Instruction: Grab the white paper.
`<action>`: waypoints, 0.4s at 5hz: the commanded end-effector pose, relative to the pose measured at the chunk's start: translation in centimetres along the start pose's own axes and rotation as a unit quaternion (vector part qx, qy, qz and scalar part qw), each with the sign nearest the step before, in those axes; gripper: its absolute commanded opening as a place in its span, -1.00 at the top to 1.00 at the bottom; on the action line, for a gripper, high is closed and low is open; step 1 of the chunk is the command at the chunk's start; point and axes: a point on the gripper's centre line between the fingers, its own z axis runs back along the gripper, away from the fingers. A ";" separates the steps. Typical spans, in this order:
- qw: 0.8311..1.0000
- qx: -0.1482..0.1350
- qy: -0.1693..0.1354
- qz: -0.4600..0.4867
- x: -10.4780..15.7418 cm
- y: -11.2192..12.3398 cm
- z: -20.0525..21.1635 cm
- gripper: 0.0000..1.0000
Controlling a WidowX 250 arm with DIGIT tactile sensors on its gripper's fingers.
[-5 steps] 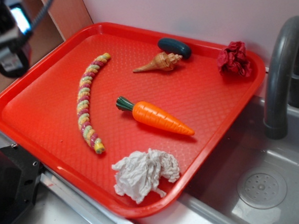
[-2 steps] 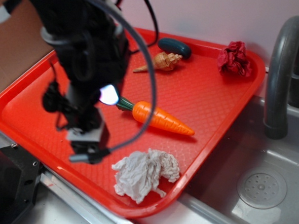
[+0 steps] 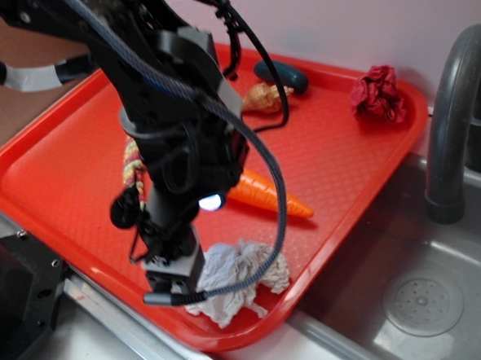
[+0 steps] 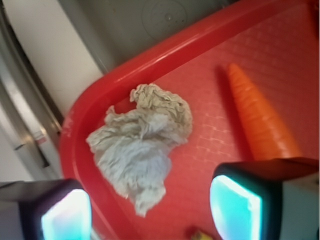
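Observation:
The white paper (image 3: 242, 278) (image 4: 142, 145) is a wrinkly wad lying in the near corner of the red tray (image 3: 52, 171) (image 4: 165, 47). My gripper (image 3: 175, 283) (image 4: 150, 212) hovers above the wad's left end and hides part of it in the exterior view. Seen from the wrist, the two glowing pads (image 4: 235, 207) stand wide apart with the wad's tip between and below them. The gripper is open and holds nothing.
An orange toy carrot (image 3: 274, 196) (image 4: 260, 120) lies just beyond the wad. Farther back are a shell (image 3: 266, 97), a dark green vegetable (image 3: 287, 75), a dark red paper wad (image 3: 378, 94) and a striped rope toy (image 3: 132, 166). A sink (image 3: 419, 300) with a grey faucet (image 3: 449, 118) lies right of the tray.
The arm has swung in from the upper left and come down over the tray's near corner. It now covers part of the white paper. Nothing on the tray has moved.

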 end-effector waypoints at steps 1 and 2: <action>0.998 0.030 0.039 -0.031 0.5 -1.1 -1.5 -1.00; 0.997 0.008 0.073 -0.038 0.9 -0.9 -2.6 -1.00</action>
